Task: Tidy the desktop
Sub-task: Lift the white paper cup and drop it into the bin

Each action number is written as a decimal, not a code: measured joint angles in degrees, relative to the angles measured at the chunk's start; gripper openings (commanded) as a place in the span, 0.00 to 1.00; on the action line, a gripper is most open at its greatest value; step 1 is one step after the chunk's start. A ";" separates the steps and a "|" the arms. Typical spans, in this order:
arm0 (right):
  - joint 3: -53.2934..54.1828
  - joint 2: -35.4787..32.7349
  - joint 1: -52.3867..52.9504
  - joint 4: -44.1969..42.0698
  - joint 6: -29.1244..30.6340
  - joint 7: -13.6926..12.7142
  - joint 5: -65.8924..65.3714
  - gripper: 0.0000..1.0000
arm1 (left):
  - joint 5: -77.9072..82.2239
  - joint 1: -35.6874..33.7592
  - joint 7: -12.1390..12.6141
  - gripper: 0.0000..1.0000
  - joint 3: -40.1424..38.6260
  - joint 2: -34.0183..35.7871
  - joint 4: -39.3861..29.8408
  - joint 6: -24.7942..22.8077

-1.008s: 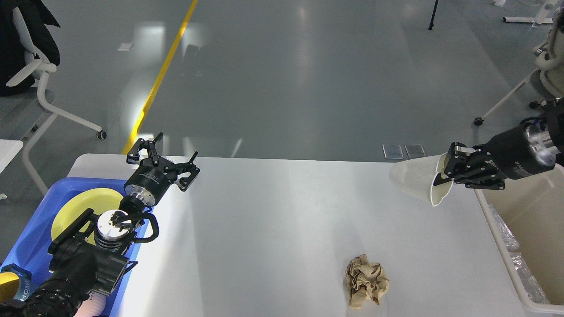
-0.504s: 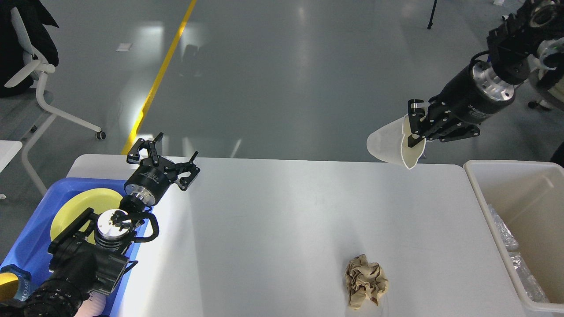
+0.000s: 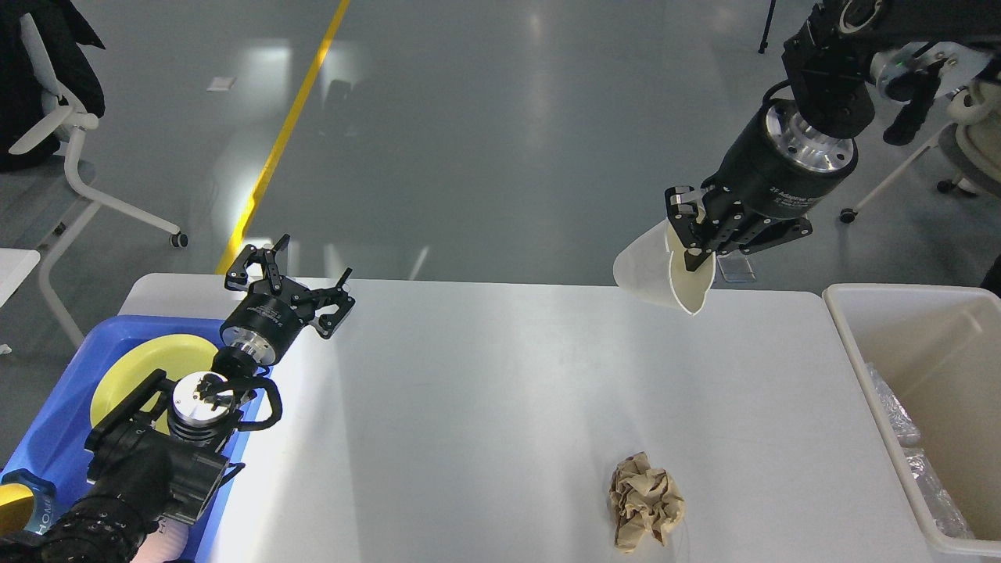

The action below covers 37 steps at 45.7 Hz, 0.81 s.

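A: Any writing you can read?

B: White lettering runs round the black wrist of the right arm, too small to make out. At the lower left corner, pale letters on a dark blue object look like "HOM", cut off by the left arm.

A: And the containers?

B: A blue plastic tray sits at the left end of the large glossy white-grey desktop, with a pale yellow round plate inside it. A cream-white rectangular bin stands against the desktop's right end, with clear crinkled plastic lying in it.

A: The claws?

B: The left gripper hangs over the desktop's far left corner, fingers spread wide, holding nothing. The right gripper is up above the far edge, clamped on the rim of a white paper cup tipped on its side.

A: Anything loose?

B: A crumpled ball of brown paper lies on the desktop near the front edge, well apart from both claws.
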 measured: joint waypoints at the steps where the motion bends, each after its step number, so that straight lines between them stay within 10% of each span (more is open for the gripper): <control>1: -0.18 -1.03 -1.35 -0.68 -0.34 0.00 -0.36 0.00 | 0.00 0.01 0.00 0.97 0.00 0.00 0.00 0.00; 19: 9.37 -16.18 -36.87 -32.96 -4.06 0.10 -5.42 0.00 | -0.05 0.01 -0.02 0.97 0.03 0.00 0.01 0.00; 37: 25.67 -4.41 -74.80 -65.85 -33.03 0.23 -4.43 0.00 | -0.04 -0.01 -0.02 0.97 0.02 0.02 0.02 0.00</control>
